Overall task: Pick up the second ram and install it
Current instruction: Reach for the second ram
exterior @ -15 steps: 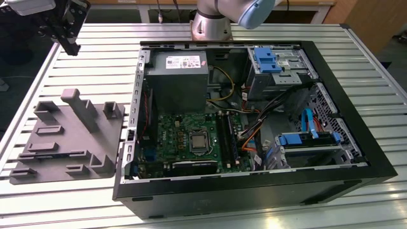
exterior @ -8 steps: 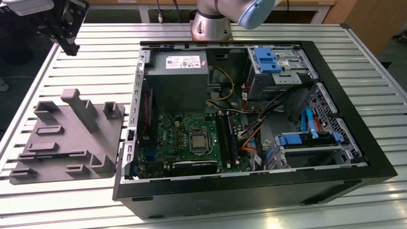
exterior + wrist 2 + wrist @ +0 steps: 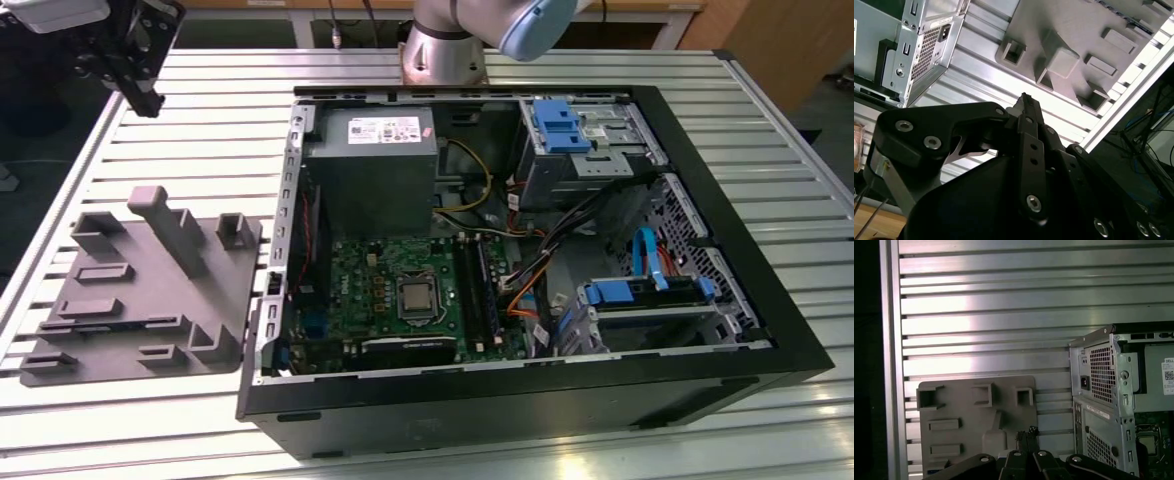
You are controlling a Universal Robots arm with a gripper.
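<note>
the hand [image 3: 143,99] hangs over the slatted table [image 3: 214,125] near the grey tray [image 3: 140,295], fingers pressed together.

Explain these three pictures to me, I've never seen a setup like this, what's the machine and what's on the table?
This is a robot arm standing at a slatted metal table. One picture looks down on the whole scene; the other two come from cameras riding near the arm's wrist, looking past its black fingers. On the table lie an open computer case, its motherboard exposed, and, on the exterior view's left, a grey moulded tray with upright posts. The fingers hang above the table on the tray's side, closed together, with nothing visible between them.
</note>
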